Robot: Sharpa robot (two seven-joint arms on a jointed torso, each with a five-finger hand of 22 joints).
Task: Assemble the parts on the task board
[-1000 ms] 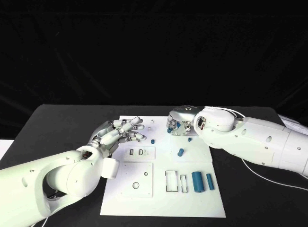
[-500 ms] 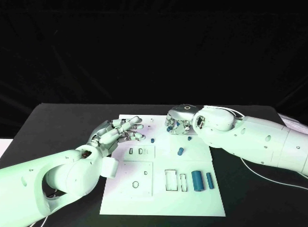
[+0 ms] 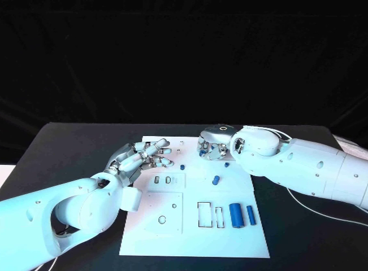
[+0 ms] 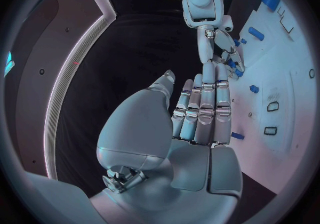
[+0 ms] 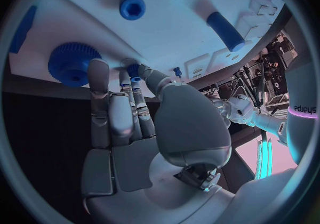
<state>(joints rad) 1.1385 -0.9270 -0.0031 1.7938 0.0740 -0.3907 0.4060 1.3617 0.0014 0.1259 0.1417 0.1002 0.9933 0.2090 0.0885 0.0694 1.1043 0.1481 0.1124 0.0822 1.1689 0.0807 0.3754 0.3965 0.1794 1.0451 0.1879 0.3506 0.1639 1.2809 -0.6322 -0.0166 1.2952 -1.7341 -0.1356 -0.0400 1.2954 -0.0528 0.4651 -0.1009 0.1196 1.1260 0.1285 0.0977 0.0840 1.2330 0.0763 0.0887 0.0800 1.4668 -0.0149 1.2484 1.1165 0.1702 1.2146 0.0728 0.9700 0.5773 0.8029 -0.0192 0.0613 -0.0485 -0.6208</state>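
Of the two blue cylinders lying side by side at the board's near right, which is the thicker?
The left one of the pair, next to the rectangular slots; it is thicker and longer than its slimmer neighbour toward the task board's right edge.

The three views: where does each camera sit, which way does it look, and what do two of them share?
Head view: from the robot's head, down onto the task board; both arms enter, left hand and right hand over the board's far end.
Left wrist view: behind the left hand, looking along its straight fingers towards the right hand.
Right wrist view: behind the right hand, facing the board, fingertips at a small blue part beside a blue gear.
Shared: head and left wrist views both show both hands.
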